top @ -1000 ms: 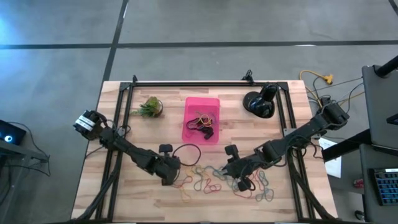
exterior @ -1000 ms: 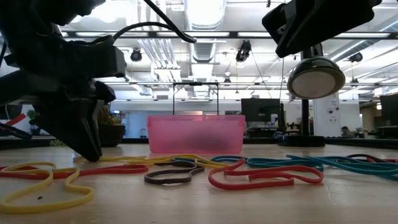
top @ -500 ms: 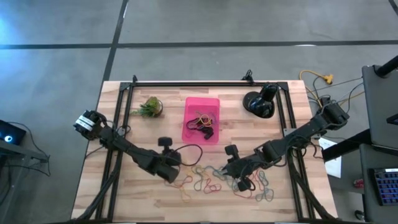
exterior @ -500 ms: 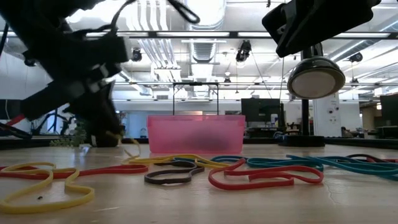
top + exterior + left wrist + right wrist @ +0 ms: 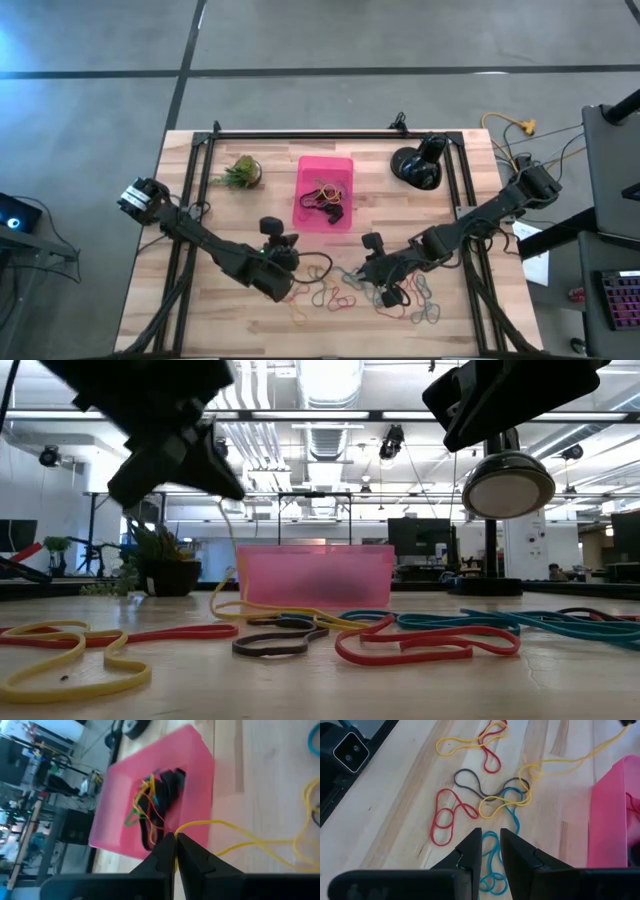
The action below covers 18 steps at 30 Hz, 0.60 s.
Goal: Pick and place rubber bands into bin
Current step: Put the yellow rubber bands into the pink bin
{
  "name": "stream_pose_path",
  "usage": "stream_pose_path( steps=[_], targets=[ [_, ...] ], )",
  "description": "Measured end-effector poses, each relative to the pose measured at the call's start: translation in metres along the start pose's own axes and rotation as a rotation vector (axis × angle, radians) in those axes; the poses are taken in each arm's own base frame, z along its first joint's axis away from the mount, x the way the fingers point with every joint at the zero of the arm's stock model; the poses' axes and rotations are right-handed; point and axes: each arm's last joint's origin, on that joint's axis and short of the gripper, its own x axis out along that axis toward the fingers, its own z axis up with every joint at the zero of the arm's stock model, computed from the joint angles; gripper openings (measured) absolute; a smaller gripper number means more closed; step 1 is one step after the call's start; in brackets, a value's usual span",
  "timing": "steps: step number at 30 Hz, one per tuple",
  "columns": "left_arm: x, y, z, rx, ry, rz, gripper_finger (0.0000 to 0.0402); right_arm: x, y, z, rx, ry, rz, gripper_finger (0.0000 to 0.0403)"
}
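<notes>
The pink bin (image 5: 325,192) (image 5: 195,760) stands at the table's far middle with several rubber bands inside it. Many loose rubber bands (image 5: 345,295) (image 5: 400,645) lie on the wood near the front edge. My left gripper (image 5: 290,262) (image 5: 174,840) is raised above the table, in front of the bin, shut on a yellow rubber band (image 5: 214,603). My right gripper (image 5: 362,275) (image 5: 490,837) hovers over the loose bands with a narrow gap between its fingers; a teal band (image 5: 490,855) lies on the table below it. My left gripper pinches one end of the yellow rubber band (image 5: 176,828) between its two fingertips. The fingers slant downward toward the bin. That end is lifted; the band hangs slack below them, and its other end (image 5: 290,615) rests on the table among the other bands.
A small potted plant (image 5: 240,172) stands left of the bin and a round black object (image 5: 415,165) right of it. A black frame rail (image 5: 330,133) runs along the far edge. Bare wood lies at the near left (image 5: 190,300).
My left gripper has risen from the table and moved toward the bin, rolling its wrist as it went. It stays shut on the yellow band, whose held end is lifted while the rest stays on the table.
</notes>
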Motion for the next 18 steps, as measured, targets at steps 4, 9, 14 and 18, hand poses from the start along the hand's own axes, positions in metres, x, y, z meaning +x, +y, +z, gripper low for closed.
stream_pose_path(
  steps=[4, 9, 14, 18],
  targets=[
    [-0.003, 0.005, 0.01, 0.033, -0.028, 0.051, 0.0, 0.0, 0.0, 0.002, 0.006, -0.015, 0.002, 0.0063],
    [-0.009, 0.013, 0.018, 0.067, -0.054, 0.132, 0.0, 0.0, 0.0, 0.002, 0.005, -0.023, 0.003, 0.0063],
    [-0.013, 0.029, 0.022, 0.093, -0.066, 0.221, 0.0, 0.0, 0.0, 0.002, 0.004, -0.024, 0.003, 0.0063],
    [-0.011, 0.047, 0.024, 0.066, -0.054, 0.254, 0.0, 0.0, 0.0, 0.003, 0.004, -0.027, 0.003, 0.0063]
  ],
)
